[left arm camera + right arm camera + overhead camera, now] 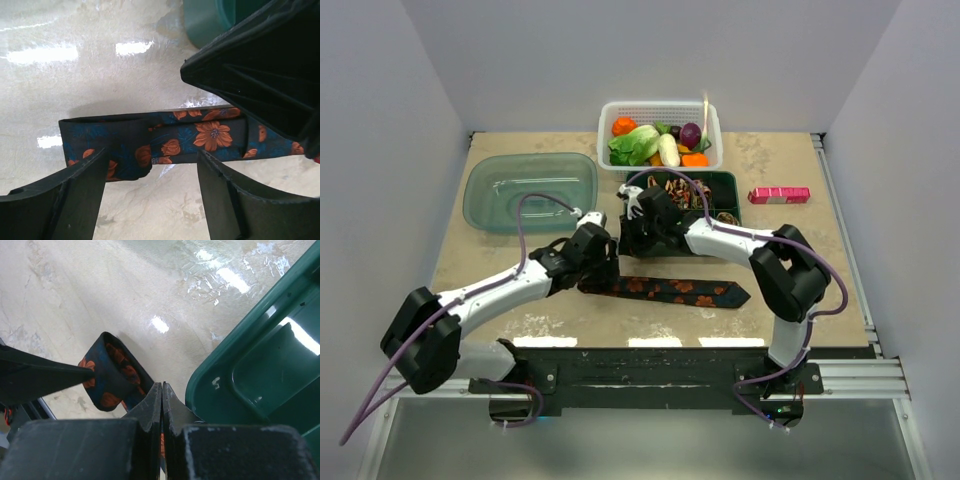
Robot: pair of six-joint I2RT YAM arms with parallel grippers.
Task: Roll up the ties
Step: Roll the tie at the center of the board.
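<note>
Necktie [670, 290], black with orange flowers, has its folded end lying free on the table near the closed, empty right gripper [161, 387], while the open left gripper [152, 162] straddles it.

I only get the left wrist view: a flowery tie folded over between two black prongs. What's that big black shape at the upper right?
Observer: That's the right pincer, shut, with nothing between its tips.
Operator: How much of the tie is unrolled?
Observer: Most of it. From above it lies flat on the table, running off to the right and ending in a point.
Operator: And the green thing behind?
Observer: A green tray holding what look like small rolled ties.
</note>
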